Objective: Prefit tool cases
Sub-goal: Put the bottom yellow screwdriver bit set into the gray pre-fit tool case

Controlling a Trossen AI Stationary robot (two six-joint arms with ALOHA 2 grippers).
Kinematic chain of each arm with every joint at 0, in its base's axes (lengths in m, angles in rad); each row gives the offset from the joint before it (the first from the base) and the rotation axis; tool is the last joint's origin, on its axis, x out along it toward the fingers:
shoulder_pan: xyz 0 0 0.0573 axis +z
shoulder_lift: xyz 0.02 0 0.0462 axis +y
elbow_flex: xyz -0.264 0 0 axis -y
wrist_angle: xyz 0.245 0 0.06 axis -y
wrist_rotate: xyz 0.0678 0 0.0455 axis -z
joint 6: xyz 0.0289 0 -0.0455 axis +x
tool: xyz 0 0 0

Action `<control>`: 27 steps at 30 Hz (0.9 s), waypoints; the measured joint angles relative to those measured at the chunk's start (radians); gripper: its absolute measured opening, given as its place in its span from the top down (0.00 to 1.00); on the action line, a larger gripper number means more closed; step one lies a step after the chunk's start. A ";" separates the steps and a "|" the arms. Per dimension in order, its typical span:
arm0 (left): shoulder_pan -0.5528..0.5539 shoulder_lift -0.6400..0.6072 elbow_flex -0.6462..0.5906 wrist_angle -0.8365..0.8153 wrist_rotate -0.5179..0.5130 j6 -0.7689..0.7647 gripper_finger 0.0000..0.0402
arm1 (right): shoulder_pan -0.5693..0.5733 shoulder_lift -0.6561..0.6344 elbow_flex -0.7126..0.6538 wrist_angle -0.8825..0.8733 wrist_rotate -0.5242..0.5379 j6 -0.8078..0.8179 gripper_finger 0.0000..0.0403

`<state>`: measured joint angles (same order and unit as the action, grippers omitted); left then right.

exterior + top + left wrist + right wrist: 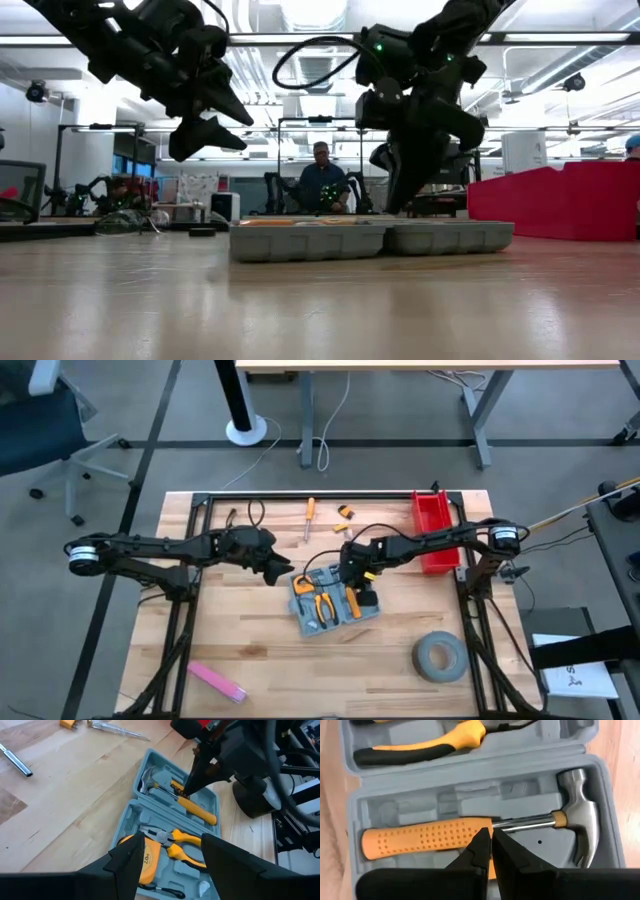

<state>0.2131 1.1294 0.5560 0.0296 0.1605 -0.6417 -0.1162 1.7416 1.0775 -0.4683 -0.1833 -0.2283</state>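
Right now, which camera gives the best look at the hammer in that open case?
The right wrist view: the hammer fills it, head and yellow handle lying in the tool case. The left wrist view shows it partly behind the right gripper. From the high view it is tiny; the low view hides it.

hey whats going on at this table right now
A two-armed robot is fitting tools into an open blue-grey plastic tool case lying flat mid-table. The right pincer, shut, presses its tips down at the yellow-handled hammer seated in one half. The left pincer hangs open beside the other half, where yellow-handled pliers and a yellow tape measure already lie. A screwdriver lies loose on the table.
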 joint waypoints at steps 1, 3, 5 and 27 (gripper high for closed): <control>0.000 0.000 0.000 0.001 0.000 0.000 0.49 | 0.000 0.000 0.000 -0.007 0.000 0.000 1.00; 0.000 0.000 0.000 0.001 0.000 0.000 0.49 | 0.000 0.001 -0.003 -0.022 0.000 -0.005 1.00; 0.000 0.000 0.000 0.000 0.000 0.000 0.49 | 0.000 0.001 -0.006 -0.018 0.000 -0.018 1.00; 0.000 0.000 0.000 0.000 0.008 -0.007 0.49 | -0.029 -0.043 -0.046 0.021 0.019 -0.014 1.00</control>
<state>0.2130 1.1297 0.5560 0.0296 0.1684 -0.6491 -0.1453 1.6990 1.0314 -0.4476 -0.1639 -0.2428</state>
